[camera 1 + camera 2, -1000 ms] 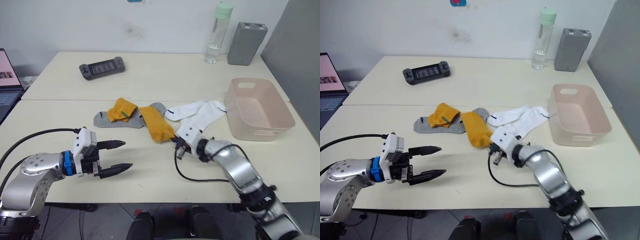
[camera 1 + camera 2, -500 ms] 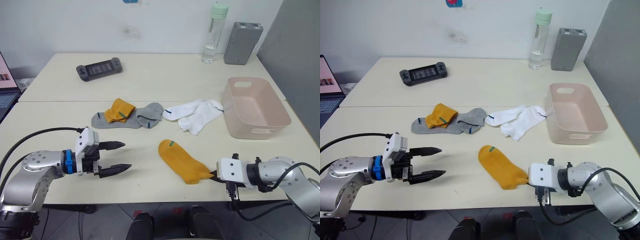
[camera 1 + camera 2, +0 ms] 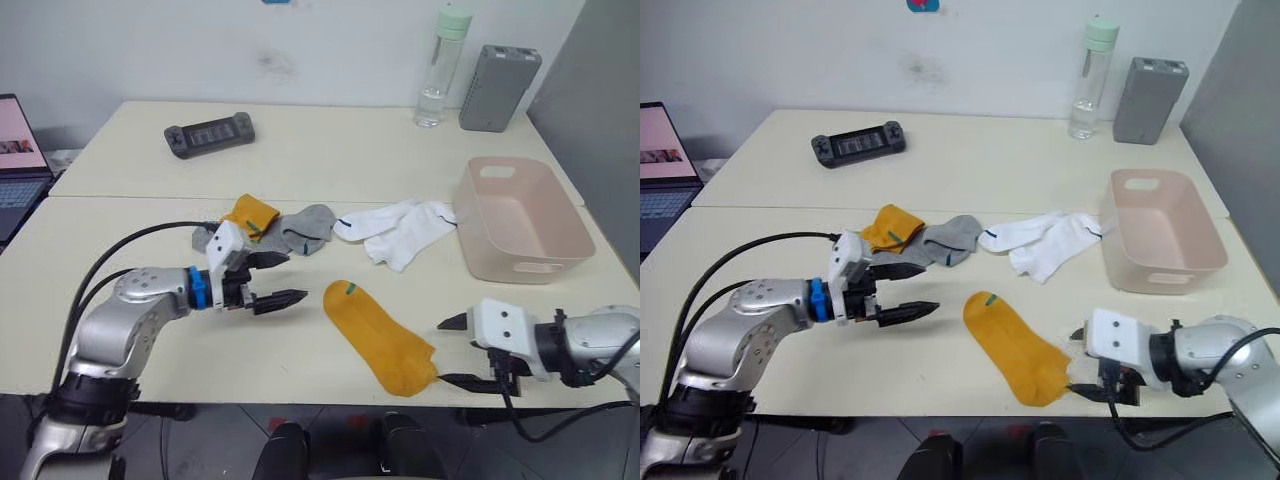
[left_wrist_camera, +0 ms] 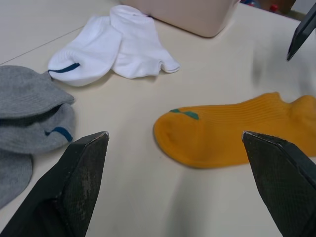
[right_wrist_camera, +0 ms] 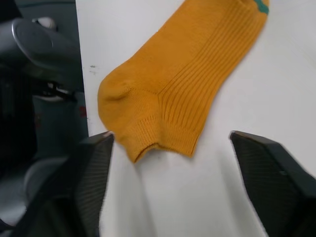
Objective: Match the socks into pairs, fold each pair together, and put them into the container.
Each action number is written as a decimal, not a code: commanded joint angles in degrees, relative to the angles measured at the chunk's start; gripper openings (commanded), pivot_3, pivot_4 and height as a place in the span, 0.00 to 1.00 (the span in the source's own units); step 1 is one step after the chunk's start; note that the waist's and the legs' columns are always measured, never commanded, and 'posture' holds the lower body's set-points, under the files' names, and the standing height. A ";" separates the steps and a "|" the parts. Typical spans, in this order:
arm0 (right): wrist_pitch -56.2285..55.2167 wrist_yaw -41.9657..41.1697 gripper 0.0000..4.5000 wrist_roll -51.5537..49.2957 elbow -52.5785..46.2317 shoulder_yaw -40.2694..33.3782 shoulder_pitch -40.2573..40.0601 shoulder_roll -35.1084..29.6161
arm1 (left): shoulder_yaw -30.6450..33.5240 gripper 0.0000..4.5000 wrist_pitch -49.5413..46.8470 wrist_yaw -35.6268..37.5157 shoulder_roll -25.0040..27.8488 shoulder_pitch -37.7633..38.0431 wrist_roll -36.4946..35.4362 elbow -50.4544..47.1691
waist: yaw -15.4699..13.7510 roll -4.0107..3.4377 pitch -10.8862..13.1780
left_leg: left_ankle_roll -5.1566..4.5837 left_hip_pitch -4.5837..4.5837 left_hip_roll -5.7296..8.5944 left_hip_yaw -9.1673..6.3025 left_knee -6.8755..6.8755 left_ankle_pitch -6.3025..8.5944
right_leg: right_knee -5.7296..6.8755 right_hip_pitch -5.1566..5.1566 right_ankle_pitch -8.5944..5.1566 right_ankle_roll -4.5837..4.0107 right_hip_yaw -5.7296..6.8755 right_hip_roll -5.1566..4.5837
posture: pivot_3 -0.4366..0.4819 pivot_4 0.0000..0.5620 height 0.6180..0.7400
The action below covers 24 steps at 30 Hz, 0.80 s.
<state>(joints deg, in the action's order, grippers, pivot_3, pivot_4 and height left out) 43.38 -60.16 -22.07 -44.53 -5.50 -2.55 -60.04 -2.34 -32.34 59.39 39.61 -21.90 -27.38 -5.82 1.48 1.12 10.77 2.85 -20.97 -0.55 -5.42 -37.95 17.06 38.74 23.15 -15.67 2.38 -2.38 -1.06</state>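
Orange sock (image 3: 381,338) near table edge (image 3: 300,400)

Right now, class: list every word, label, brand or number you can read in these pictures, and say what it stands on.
None can be read.
Laptop screen: pink page, its content too small to read.
Handheld console: no legible marking.
Grey box: no legible label.
Water bottle: no label visible.

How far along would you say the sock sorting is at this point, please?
Early. One orange sock lies flat and alone near the front edge, released: the right gripper beside it is open. The left gripper, open too, hovers near the grey socks and second orange sock. White socks lie unfolded. The container holds nothing; all pairing, folding and loading remains.
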 commanded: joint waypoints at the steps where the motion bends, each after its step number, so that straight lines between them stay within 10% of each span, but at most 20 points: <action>1: 1.24 3.23 1.00 -1.14 -2.01 -3.33 -1.13 1.25 | -3.12 1.00 -0.14 0.02 -1.52 -3.37 2.35 2.81 | 0.26 0.00 0.00 | 0.00 0.00 0.00 0.01 0.00 0.00 | 0.00 0.00 -0.01 0.02 -0.01 0.00 | 0.48 0.27 1.00; 13: 8.61 18.42 1.00 -4.16 -4.65 -4.60 -6.58 13.50 | -14.22 1.00 1.43 -0.96 -10.54 -10.43 11.90 14.65 | -0.03 0.02 0.00 | 0.01 0.01 0.02 -0.02 0.00 0.00 | 0.05 0.00 -0.01 0.02 -0.02 0.02 | 0.48 0.27 1.00; 24: 14.68 31.17 1.00 -3.25 -6.87 2.04 -14.08 22.16 | -15.48 0.35 1.02 0.78 -11.84 -6.72 13.38 11.44 | 0.07 -0.04 -0.07 | 0.01 0.04 0.05 -0.01 -0.01 -0.01 | 0.10 -0.01 -0.06 0.12 -0.07 0.00 | 0.48 0.27 1.00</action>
<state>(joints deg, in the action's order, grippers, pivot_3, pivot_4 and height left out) 57.35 -30.50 -25.37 -49.10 -4.47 -15.97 -38.49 -16.51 -30.72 59.18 27.88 -29.79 -13.98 7.09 1.55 1.08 10.71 2.86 -20.93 -0.51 -5.42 -37.96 17.05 38.84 23.14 -15.74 2.50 -2.45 -1.06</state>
